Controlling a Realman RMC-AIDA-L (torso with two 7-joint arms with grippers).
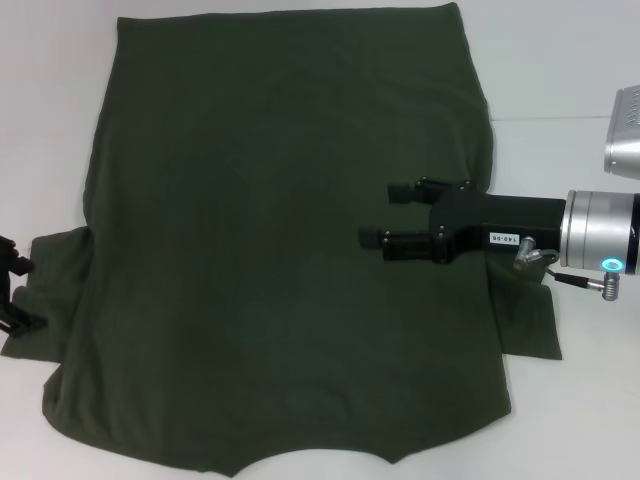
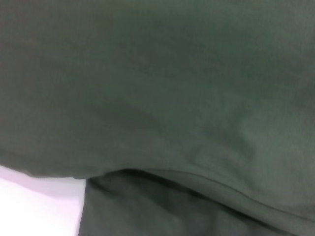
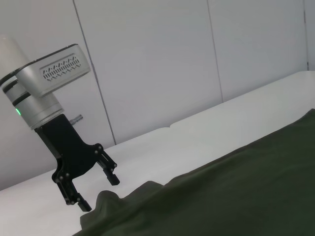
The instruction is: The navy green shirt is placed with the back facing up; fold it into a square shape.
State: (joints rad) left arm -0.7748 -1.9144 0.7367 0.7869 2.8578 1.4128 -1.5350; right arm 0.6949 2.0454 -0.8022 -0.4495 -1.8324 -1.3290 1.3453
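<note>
Three cameras here: one up top, one on each wrist.

The head view looks steeply down from above at the white bench (image 1: 560,60), taking in nearly the whole navy green shirt (image 1: 280,250) with the right gripper (image 1: 388,215) over it and the left gripper (image 1: 12,285) at the edge. The left wrist view sits really close to the shirt (image 2: 162,88), almost all fabric. The right wrist view looks low across the shirt (image 3: 236,196) toward the left gripper (image 3: 98,191) and the wall (image 3: 157,59), so it shares the shirt's left-sleeve side with the head view.
</note>
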